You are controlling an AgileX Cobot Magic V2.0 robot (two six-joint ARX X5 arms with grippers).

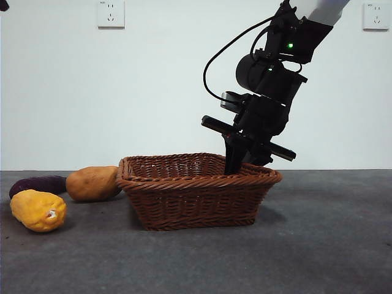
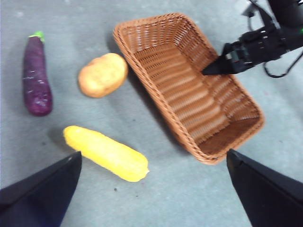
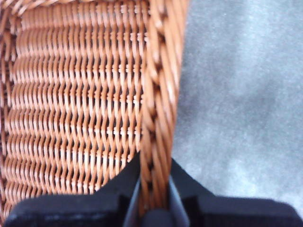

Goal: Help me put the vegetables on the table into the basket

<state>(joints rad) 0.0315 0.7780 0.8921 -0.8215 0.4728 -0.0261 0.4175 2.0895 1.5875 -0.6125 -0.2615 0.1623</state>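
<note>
1. Front view: the right gripper (image 1: 236, 164) comes down from the upper right, dark and bulky, with its tips at the far rim of the basket (image 1: 196, 190). One jaw dips behind the braided edge, so its lower end is hidden and the gap between the jaws cannot be read here. The basket sits on the table (image 1: 318, 245). To its left lie the potato (image 1: 92, 182), just beside the basket's side, the eggplant (image 1: 37, 184), partly covered by the corn (image 1: 38, 210) in front of it. A black tip at the top left corner is all that shows of the other arm.

2. Left wrist view: the left gripper (image 2: 154, 189) hangs above the table with its jaws spread wide and nothing between them. Below it lie the corn (image 2: 106, 153), the potato (image 2: 102, 74) near the basket (image 2: 189, 85), and the eggplant (image 2: 36, 75) farther off; all three rest on the table, outside the basket. The right gripper (image 2: 213, 70) reaches onto the basket's long wall; its upper part is cut off by the frame.

3. Right wrist view: the right gripper (image 3: 154, 189) is closed tight on the basket's braided rim (image 3: 158, 94), one jaw inside the wall, one outside. The picture is blurred and no vegetable shows.
</note>
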